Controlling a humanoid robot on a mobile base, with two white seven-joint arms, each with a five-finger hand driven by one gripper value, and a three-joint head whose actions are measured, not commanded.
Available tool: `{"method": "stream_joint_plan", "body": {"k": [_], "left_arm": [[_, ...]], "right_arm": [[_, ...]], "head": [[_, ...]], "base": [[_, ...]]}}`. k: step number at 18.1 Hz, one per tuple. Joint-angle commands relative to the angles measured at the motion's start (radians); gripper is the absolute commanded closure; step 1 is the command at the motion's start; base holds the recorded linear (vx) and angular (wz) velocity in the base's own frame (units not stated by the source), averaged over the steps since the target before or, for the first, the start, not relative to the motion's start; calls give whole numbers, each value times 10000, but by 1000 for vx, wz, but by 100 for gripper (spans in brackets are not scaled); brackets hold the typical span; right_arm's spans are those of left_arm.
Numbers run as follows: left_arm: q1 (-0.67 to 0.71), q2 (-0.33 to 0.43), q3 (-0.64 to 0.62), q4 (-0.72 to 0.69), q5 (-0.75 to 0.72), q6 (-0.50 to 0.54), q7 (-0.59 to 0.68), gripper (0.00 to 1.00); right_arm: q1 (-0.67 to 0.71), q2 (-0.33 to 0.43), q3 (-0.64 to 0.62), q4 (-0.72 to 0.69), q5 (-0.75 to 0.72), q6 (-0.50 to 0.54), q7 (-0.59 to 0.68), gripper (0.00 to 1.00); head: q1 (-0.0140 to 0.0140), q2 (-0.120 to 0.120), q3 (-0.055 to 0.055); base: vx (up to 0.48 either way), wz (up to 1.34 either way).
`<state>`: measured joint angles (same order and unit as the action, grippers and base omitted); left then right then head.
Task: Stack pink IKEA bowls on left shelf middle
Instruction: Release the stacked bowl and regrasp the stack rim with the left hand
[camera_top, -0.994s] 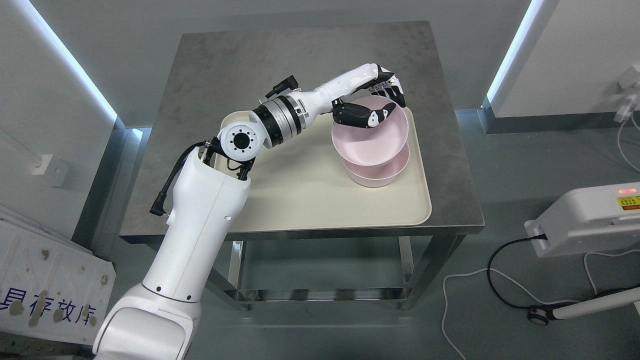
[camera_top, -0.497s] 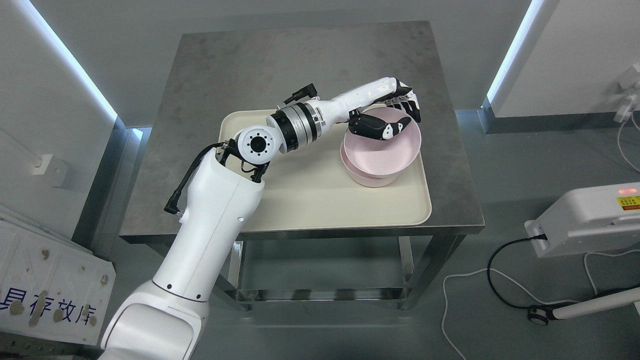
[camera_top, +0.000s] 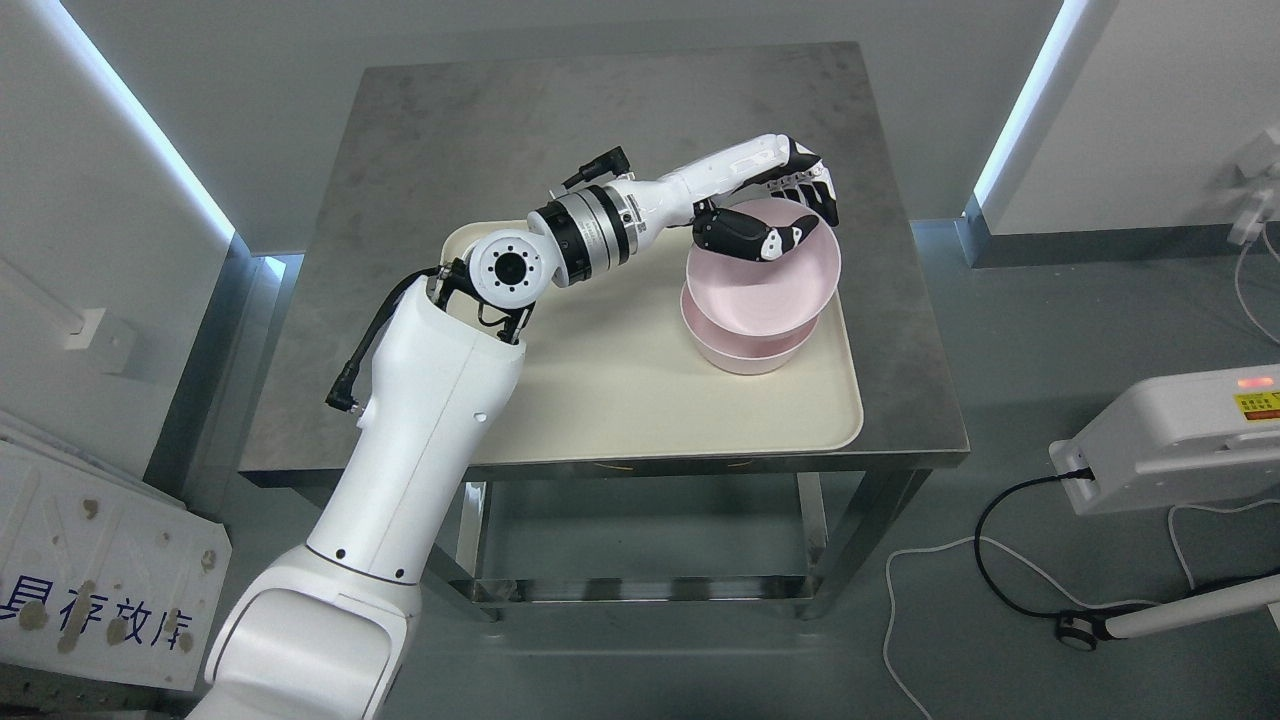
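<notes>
Two pink bowls are on the right half of a cream tray (camera_top: 620, 400). The lower pink bowl (camera_top: 745, 352) rests on the tray. The upper pink bowl (camera_top: 762, 290) is tilted over it, its far rim raised, its near side down inside the lower bowl. My left hand (camera_top: 795, 215) is shut on the upper bowl's far rim, thumb inside the bowl and the other fingers behind the rim. The left arm reaches in from the lower left across the tray. The right arm is out of view.
The tray lies on a grey metal table (camera_top: 450, 140) with bare surface behind and to the left. A white device (camera_top: 1180, 440) with cables sits on the floor at right. A white board (camera_top: 90, 560) leans at lower left.
The left hand moved the upper bowl slightly to the right over the lower bowl. The lower bowl stayed put.
</notes>
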<state>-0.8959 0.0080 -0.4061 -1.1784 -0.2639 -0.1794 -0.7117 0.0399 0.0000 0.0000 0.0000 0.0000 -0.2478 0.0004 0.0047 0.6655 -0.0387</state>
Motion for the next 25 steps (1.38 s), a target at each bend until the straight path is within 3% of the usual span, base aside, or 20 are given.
{"method": "stream_joint_plan", "body": {"k": [1, 2, 3, 4, 7, 9, 11, 13, 16, 18, 21, 25], "left_arm": [[230, 95, 149, 371, -76, -139, -200, 98], [276, 95, 241, 371, -76, -154, -200, 93], [277, 95, 302, 371, -76, -169, -185, 78], [277, 95, 561, 295, -61, -154, -169, 52], [277, 95, 2170, -333, 31, -185, -215, 41], [277, 95, 3273, -868, 77, -688, -185, 22], [688, 95, 4287, -1696, 701, -1439, -184, 21], [1545, 95, 4368, -2677, 2278, -1504, -230, 21], [3141, 95, 3620, -3922, 2777, -1672, -810, 15], [3406, 95, 2823, -3986, 2716, -2070, -1501, 15], [3299, 518, 1809, -3971, 1388, -2209, -1596, 15], [3207, 534, 1225, -3909, -1145, -2225, -1840, 16]], "right_arm": [[0, -174, -46, -175, -15, 8, -4, 0], [0, -174, -46, -175, -15, 8, -4, 0], [0, -174, -46, -175, -15, 8, -4, 0], [0, -174, -46, -175, -15, 8, -4, 0], [0, -174, -46, -175, -15, 8, -4, 0], [0, -174, -46, -175, -15, 8, -4, 0], [0, -174, -46, -175, -15, 8, -4, 0], [0, -174, -46, -175, -15, 8, -4, 0], [0, -174, -46, -175, -15, 8, -4, 0], [0, -174, -46, -175, -15, 8, -4, 0], [0, -174, -46, -175, -15, 8, -4, 0], [0, -174, -46, -175, -15, 8, -4, 0]], "head": [[0, 0, 0], [0, 0, 0], [0, 0, 0], [0, 0, 0], [0, 0, 0], [0, 0, 0], [0, 0, 0], [0, 0, 0], [0, 0, 0], [0, 0, 0], [0, 0, 0], [0, 0, 0]], "base": [[0, 0], [0, 0], [0, 0], [0, 0], [0, 0], [0, 0], [0, 0], [0, 0], [0, 0], [0, 0], [0, 0], [0, 0]]}}
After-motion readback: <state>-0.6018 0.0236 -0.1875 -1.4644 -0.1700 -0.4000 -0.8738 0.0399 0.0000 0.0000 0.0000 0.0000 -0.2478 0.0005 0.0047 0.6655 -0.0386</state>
